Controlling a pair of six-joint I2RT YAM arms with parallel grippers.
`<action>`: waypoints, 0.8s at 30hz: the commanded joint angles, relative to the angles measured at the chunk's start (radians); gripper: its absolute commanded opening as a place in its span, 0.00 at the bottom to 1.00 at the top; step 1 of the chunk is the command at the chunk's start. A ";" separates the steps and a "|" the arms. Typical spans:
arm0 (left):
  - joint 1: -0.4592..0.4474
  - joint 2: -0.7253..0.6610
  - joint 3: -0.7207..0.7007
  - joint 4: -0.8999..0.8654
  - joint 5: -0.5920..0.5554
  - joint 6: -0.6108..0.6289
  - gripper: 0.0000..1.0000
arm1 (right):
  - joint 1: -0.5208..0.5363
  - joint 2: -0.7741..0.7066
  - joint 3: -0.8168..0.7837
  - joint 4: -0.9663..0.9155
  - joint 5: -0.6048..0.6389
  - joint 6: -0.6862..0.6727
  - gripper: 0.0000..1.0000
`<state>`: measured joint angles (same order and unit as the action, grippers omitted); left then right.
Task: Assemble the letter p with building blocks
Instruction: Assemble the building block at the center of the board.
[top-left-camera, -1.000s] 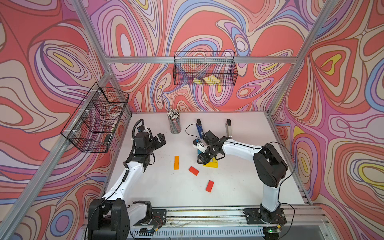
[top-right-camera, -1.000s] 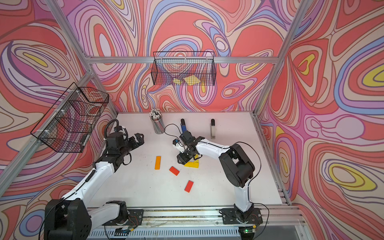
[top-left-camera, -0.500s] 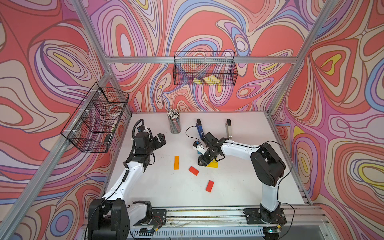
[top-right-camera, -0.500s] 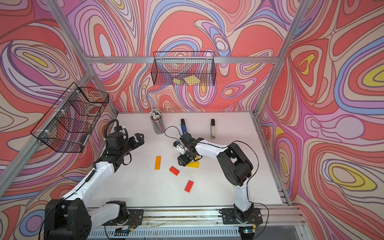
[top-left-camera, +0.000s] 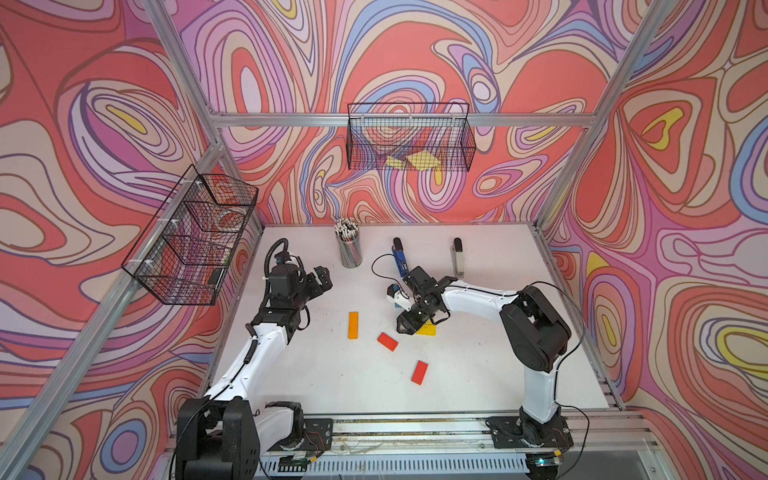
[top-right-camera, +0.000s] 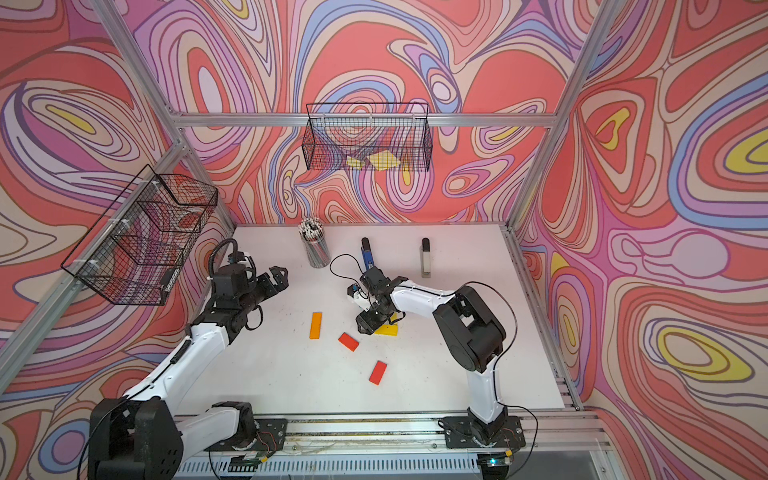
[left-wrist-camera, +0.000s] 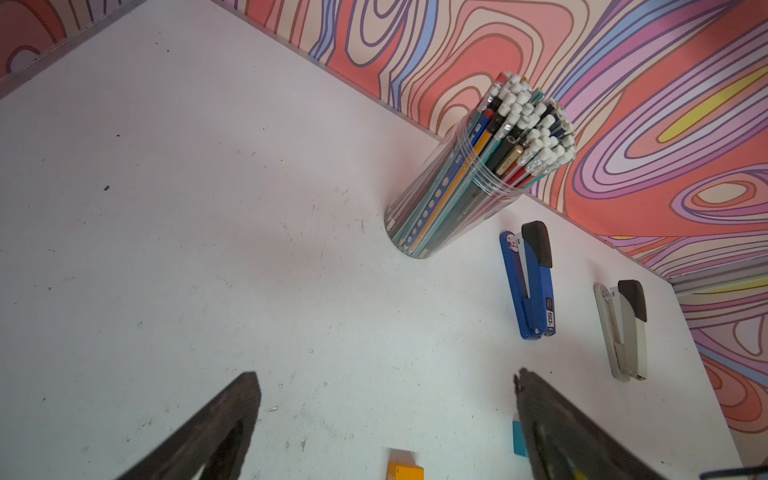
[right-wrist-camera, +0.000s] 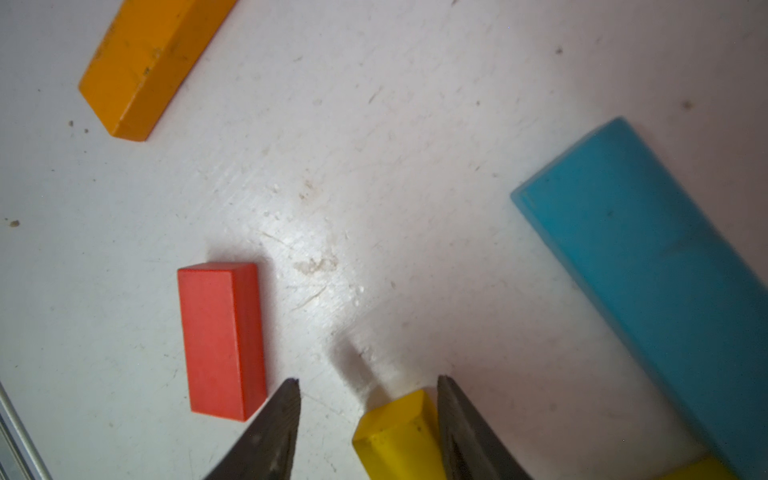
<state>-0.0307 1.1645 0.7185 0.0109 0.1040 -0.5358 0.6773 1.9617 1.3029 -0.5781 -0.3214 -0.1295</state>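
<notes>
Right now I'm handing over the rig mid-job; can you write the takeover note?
Left end effector: open, empty, above the table.
Right end effector: open, straddling a yellow block at its end, not clamped.
Orange block, red block, second red block: flat, scattered apart.
Light blue block: flat, beside the yellow one.
Done: nothing joined.
To do: build the whole P.

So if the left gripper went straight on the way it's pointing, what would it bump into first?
Probably the pencil cup: in the left wrist view it stands just ahead of the open left gripper, with only table between. Depth is unclear, so it might touch the table first.
</notes>
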 joint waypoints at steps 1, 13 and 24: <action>0.008 -0.022 0.005 0.005 -0.008 -0.011 0.99 | -0.001 0.008 -0.013 -0.018 -0.011 -0.013 0.57; 0.008 -0.016 0.003 0.002 -0.001 -0.010 0.99 | -0.001 -0.010 -0.005 -0.031 0.004 -0.016 0.56; -0.121 0.145 0.159 -0.260 0.052 0.132 0.99 | -0.104 -0.168 0.041 0.130 0.208 0.211 0.98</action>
<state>-0.0959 1.2766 0.8410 -0.1184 0.1539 -0.4667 0.6407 1.8450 1.3117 -0.5282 -0.1883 -0.0223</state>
